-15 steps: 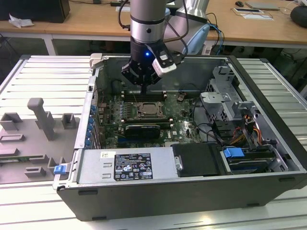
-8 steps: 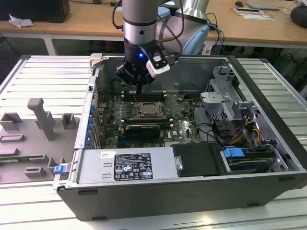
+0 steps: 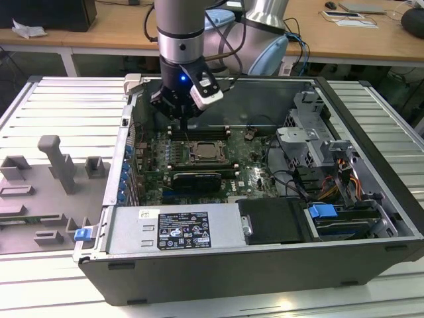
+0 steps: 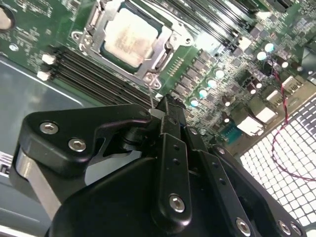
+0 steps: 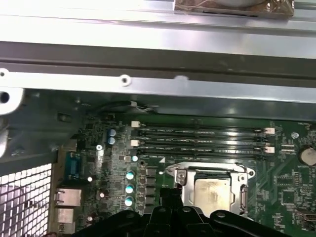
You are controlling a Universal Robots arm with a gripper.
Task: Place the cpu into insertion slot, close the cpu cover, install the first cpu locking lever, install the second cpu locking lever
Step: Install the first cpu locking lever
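The cpu (image 4: 129, 34) (image 5: 212, 191) lies flat in the insertion slot (image 3: 207, 153) on the green board. The cpu cover (image 4: 163, 53) (image 5: 178, 177) lies down around it as a silvery frame. A thin wire cpu locking lever (image 4: 149, 91) rises from the socket's corner to my fingertips. My gripper (image 4: 165, 109) (image 3: 183, 118) hangs just above and behind the socket in the exterior view. Its black fingers (image 4: 170, 148) are pressed together with the lever's end beside them. The gripper's dark top edge (image 5: 170, 200) sits beside the socket in the first wrist view.
The board sits deep in an open computer case (image 3: 371, 218). Long memory slots (image 5: 202, 138) run beside the socket, near the case wall. A black card (image 3: 193, 179), a power supply (image 3: 172, 228) and a drive cage with cables (image 3: 311, 142) crowd the case. A grey fixture (image 3: 56, 162) stands outside.
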